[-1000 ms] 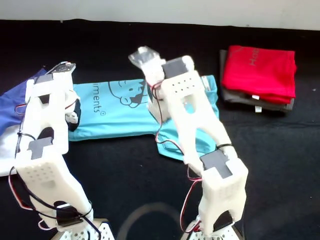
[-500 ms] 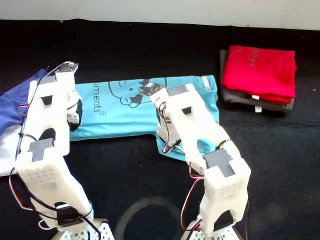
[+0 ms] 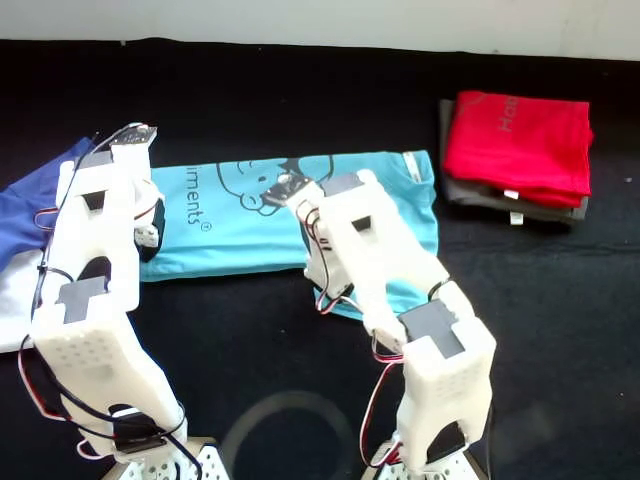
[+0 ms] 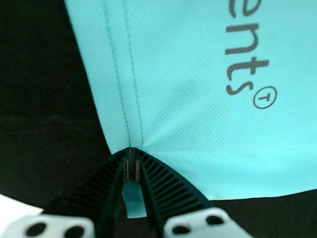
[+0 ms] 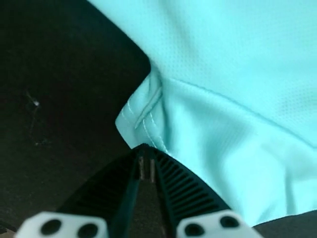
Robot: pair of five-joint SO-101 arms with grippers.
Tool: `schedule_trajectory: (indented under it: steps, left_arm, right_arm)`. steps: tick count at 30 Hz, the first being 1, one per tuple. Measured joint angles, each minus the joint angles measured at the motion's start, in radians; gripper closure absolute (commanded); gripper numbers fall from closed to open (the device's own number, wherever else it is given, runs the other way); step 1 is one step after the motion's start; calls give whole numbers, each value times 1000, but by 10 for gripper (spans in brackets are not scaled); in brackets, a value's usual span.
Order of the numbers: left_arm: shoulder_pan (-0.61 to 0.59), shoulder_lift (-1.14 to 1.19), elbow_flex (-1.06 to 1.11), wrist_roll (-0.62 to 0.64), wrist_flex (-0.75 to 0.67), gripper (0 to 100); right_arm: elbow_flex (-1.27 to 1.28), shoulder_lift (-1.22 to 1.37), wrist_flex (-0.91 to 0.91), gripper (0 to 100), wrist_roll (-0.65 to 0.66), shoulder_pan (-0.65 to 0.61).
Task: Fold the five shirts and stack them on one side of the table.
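High view: red shirt point(image 3: 515, 145), grey shirt point(image 3: 510, 208) stacked; teal shirt point(image 3: 240, 225) clamped by left gripper point(image 4: 131, 168), right gripper point(image 5: 145, 166); blue shirt point(image 3: 25, 215), white shirt point(image 3: 15, 300) unfolded.

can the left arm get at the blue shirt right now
Probably not right away. The left end effector is shut on the hem of the teal shirt, so it would have to let go first. The blue shirt lies close beside that arm, so otherwise the way looks free.

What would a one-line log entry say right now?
left arm: jaws shut on turquoise shirt hem | right arm: jaws shut at its folded edge, grip unclear | stack: red shirt on dark shirt
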Motion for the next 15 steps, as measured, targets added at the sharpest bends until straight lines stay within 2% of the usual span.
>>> schedule_trajectory:
  steps: [3, 7, 15]
  left_arm:
    - [0, 0, 0, 0, 0, 992]
    - [0, 0, 0, 0, 0, 992]
    - [0, 0, 0, 0, 0, 992]
  right_arm:
    - [-58, 0, 66, 913, 0, -15]
    - [-114, 0, 71, 911, 0, -18]
    - [14, 0, -94, 912, 0, -18]
